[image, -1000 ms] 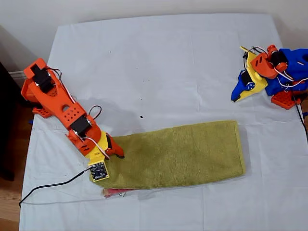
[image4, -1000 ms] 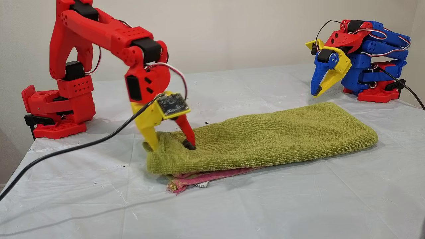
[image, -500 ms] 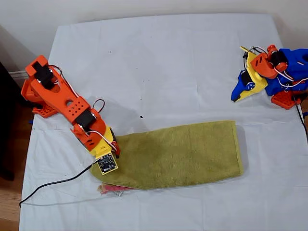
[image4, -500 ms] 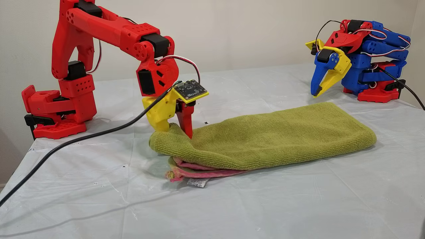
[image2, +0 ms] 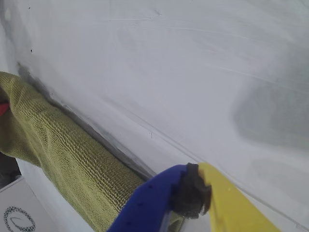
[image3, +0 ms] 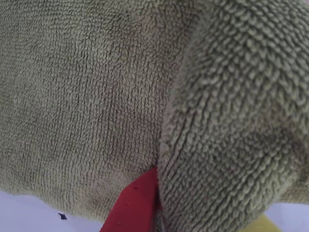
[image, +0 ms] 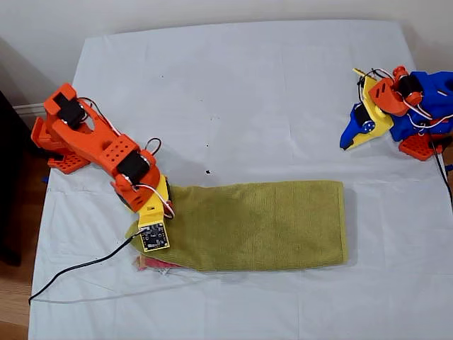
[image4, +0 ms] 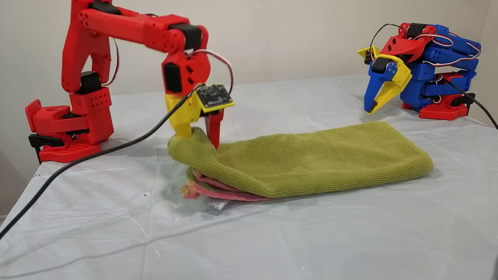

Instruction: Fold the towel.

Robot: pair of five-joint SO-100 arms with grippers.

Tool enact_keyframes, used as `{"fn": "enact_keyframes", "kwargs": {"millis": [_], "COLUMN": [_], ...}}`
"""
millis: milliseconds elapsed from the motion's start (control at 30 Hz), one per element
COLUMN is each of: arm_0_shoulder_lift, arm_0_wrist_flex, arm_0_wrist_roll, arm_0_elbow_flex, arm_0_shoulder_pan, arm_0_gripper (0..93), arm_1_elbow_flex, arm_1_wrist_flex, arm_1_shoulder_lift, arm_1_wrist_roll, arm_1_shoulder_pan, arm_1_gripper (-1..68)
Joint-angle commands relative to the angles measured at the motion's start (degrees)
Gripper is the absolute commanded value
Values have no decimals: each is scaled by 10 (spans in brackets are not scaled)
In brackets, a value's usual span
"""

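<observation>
My second gripper [image4: 200,138], on the red arm [image4: 128,27], was clamped on the towel [image: 255,225] at the end nearest that arm's base, on the exterior view's left. The yellow and red jaws pinched a raised fold of green terry between them, and the second wrist view showed cloth bunched up against the red finger [image3: 137,205]. That end of the towel was lifted clear of the white tablecloth [image4: 272,241]. The rest lay flat as a long folded strip running toward the exterior view's right. Pink-red hems [image4: 218,188] and a small white tag [image4: 216,203] showed under the lifted end; that area was blurred in the other view.

My first gripper [image2: 195,198], on the blue arm [image: 425,106], was tucked back at its base at the exterior view's right, well apart from the towel. Its blue and yellow jaws were pressed together on nothing, the dark pad touching the yellow finger. The first wrist view caught the towel's far edge [image2: 63,159] on the cloth below it.

A black cable [image4: 97,159] ran from the second wrist camera board [image4: 214,97] off the table edge.
</observation>
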State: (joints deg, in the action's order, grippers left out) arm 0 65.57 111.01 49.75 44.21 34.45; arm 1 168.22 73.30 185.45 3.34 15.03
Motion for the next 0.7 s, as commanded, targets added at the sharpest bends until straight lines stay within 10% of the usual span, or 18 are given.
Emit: {"fn": "enact_keyframes", "kwargs": {"millis": [0, 667], "arm_0_shoulder_lift": [43, 510], "arm_0_wrist_flex": [76, 76], "arm_0_wrist_roll": [-18, 60], "arm_0_elbow_flex": [-158, 263], "arm_0_shoulder_pan": [-15, 19], "arm_0_gripper": [1, 1], "arm_1_elbow_flex": [55, 55], "arm_1_wrist_flex": [1, 1], "arm_1_shoulder_lift": [127, 127], "arm_1_wrist_roll": [-3, -3], "arm_1_shoulder_pan": [-3, -3], "arm_1_gripper": [1, 1]}}
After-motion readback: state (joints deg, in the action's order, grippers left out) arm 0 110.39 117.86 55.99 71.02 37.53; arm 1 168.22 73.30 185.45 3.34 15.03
